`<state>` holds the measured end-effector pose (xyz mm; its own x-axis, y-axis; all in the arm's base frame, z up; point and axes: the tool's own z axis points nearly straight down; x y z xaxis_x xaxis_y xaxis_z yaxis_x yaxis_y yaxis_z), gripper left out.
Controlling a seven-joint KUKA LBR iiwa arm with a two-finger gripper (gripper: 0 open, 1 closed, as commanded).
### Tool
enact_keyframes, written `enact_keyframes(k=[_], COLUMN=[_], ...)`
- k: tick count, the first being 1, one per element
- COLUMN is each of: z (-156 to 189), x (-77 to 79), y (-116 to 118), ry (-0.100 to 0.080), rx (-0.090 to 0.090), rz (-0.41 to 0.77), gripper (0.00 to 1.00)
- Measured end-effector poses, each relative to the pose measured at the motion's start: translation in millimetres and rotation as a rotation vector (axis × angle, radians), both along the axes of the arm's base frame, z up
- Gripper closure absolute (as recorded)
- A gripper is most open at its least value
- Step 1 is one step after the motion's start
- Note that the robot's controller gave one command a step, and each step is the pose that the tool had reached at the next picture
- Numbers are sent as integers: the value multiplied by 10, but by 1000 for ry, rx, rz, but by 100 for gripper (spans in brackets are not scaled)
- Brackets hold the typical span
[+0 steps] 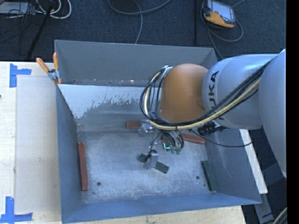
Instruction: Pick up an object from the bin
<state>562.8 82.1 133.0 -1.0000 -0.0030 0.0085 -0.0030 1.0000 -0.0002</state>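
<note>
The gripper (151, 159) is poised over a dark green bar (161, 168) lying diagonally mid-bin; its grip cannot be told.

One grey metal bin (65, 125) holds five small loose pieces of two kinds. Three are reddish-brown strips: a long strip (82, 166) along the left of the floor, a short strip (132, 124) by the back wall, and a right-hand strip (193, 138) partly covered by the arm. Two are dark green flat pieces: a bar (208, 175) at the right wall, and a diagonal bar in the middle, partly covered by the gripper. One robot arm (243, 92) is present.
</note>
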Motion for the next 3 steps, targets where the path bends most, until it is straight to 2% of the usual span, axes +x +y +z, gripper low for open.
enact_keyframes(k=[1,2,3], z=[-680,-631,838], x=[-154,-128,-83], y=[-556,-524,-648], ry=[0,-8,-17], rx=[-3,1,0], rz=[15,16,-13], gripper=[0,100,100])
